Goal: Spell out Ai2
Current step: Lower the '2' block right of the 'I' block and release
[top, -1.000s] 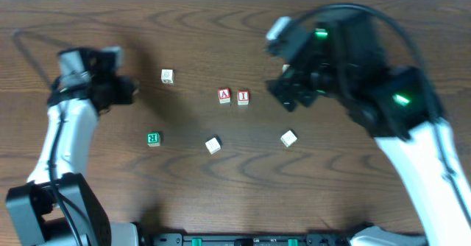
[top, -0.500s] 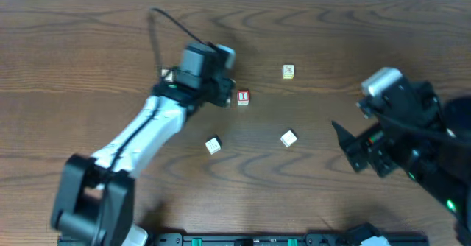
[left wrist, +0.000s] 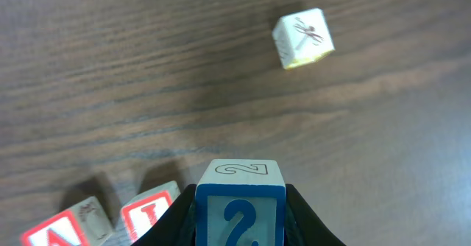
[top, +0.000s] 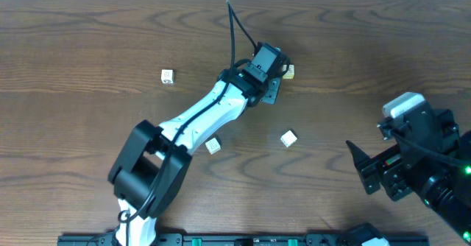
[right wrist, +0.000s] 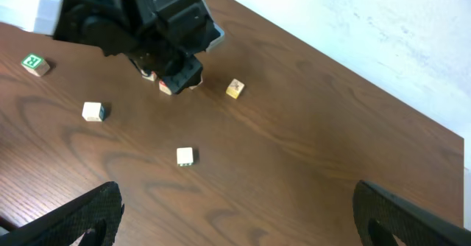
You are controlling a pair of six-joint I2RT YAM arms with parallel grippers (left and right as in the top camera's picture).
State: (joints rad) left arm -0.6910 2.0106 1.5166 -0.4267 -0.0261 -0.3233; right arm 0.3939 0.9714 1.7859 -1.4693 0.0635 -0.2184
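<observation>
Gripping the 2 block [left wrist: 239,198], your left gripper [left wrist: 240,224] is clenched on its sides, just beside the I block [left wrist: 151,213], which sits next to the A block [left wrist: 65,231]. Your right gripper [right wrist: 235,194] hangs spread wide and empty, well apart from the blocks.

Robotics lab / test bench, by the look: bare wood-grain table [top: 88,40] against a plain white wall [right wrist: 383,25], 2 robot arms, i.e. left arm [top: 199,117] w/ loose black cable [top: 232,26] and right arm [top: 419,165], black rail [top: 243,240] at front edge by their bases. Toy blocks [top: 168,76] scattered on top.
</observation>
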